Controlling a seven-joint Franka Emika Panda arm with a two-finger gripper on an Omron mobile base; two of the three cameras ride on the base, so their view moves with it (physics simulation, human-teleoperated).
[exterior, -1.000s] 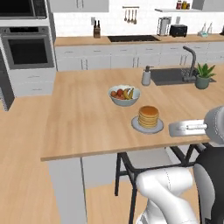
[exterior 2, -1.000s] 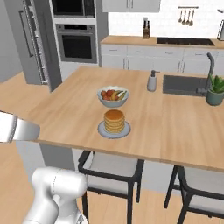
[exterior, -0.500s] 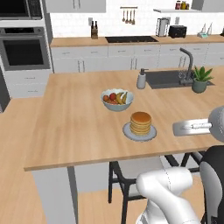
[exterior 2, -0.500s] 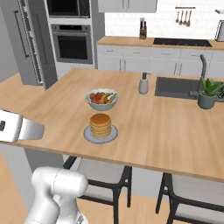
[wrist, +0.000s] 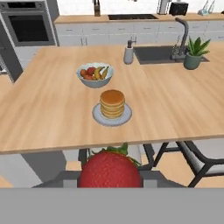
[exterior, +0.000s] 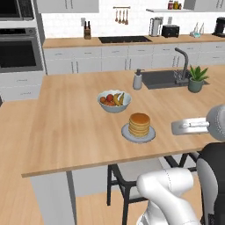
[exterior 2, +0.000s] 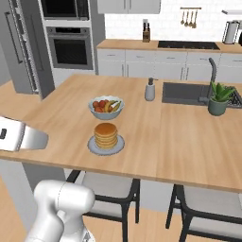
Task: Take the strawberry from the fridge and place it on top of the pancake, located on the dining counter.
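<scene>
Matt light-wood dining counter (exterior: pixel 66 127)

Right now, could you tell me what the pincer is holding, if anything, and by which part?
The pincer holds the strawberry, gripped at its sides; its leafy top faces the pancake.

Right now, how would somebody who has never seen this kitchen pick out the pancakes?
Start at the big wooden island with the sink set into it. Near its front edge, on the side away from the sink, a grey plate sits just in front of the fruit bowl. The pancakes are the golden stack on that plate, flat and round, unlike the bowl's red and yellow fruit.
</scene>
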